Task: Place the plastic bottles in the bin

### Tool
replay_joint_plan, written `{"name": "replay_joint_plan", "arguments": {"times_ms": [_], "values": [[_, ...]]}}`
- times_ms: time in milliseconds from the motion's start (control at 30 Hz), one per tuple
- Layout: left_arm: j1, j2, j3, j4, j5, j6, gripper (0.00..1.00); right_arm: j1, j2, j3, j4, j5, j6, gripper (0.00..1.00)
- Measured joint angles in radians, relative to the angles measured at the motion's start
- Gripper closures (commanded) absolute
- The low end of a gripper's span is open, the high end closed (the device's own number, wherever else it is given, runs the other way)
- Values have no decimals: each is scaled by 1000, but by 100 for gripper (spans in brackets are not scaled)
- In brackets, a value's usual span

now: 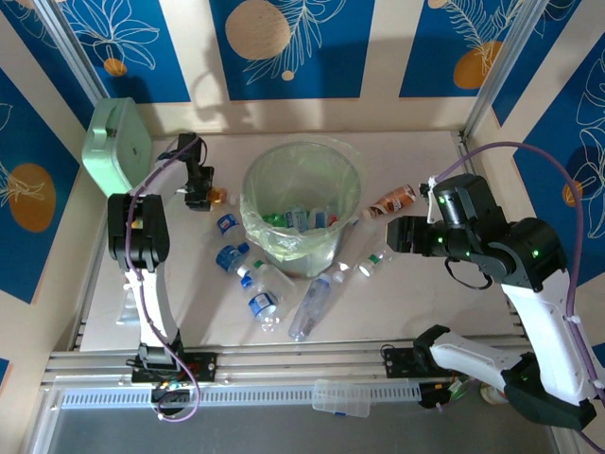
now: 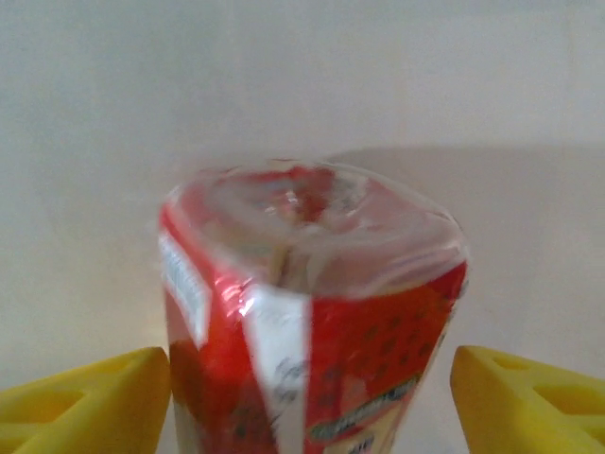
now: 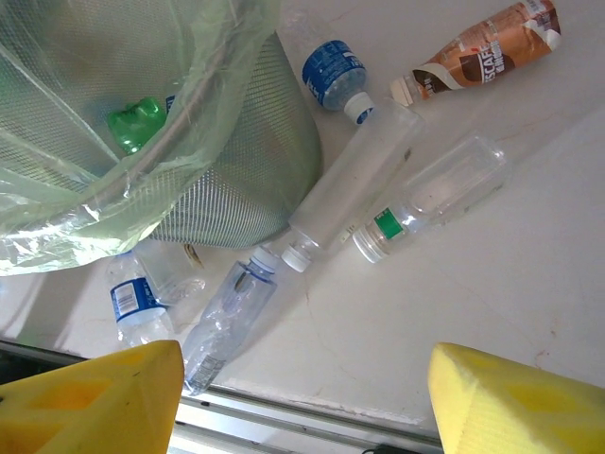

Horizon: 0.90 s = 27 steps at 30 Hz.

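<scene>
The bin [image 1: 302, 203], a round mesh bucket with a clear liner, stands mid-table with several bottles inside, one of them green [image 3: 137, 123]. My left gripper [image 1: 198, 194] sits to its left, open, straddling a clear bottle with a red label [image 2: 312, 284]. The left finger [image 2: 85, 407] is against the bottle and the right finger [image 2: 529, 397] stands off it. My right gripper [image 1: 397, 235] hovers open and empty right of the bin. Below it lie a long clear bottle [image 3: 354, 180], a green-labelled one [image 3: 435, 194] and a bluish one [image 3: 227, 317].
More blue-labelled bottles [image 1: 232, 257] lie left of and in front of the bin. A brown bottle [image 1: 392, 200] lies at its right. The mint-green case [image 1: 113, 142] leans at the back left. A flat clear box [image 1: 340, 397] rests on the near rail.
</scene>
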Motion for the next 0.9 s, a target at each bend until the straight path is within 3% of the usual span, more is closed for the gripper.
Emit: {"name": "replay_joint_plan", "arguments": {"times_ms": [167,300,400,600,733,900], "values": [[0,13,26,-8,9,37,39,0,0,9,-13,14,-1,30],[1,35,55,-11,42,76,27,0,0,24,-18,17,-5,30],[2,119,169,-69,80,129,16,0,0,35,-23,17,-8,30],[2,250,337,-183,95,231,10,0,0,41,-34,17,-7,30],[2,283,411,-214,112,269,17,0,-1,41,-44,20,-6,30],[2,309,447,-218,130,314,37,0,-4,40,-48,31,-2,30]]}}
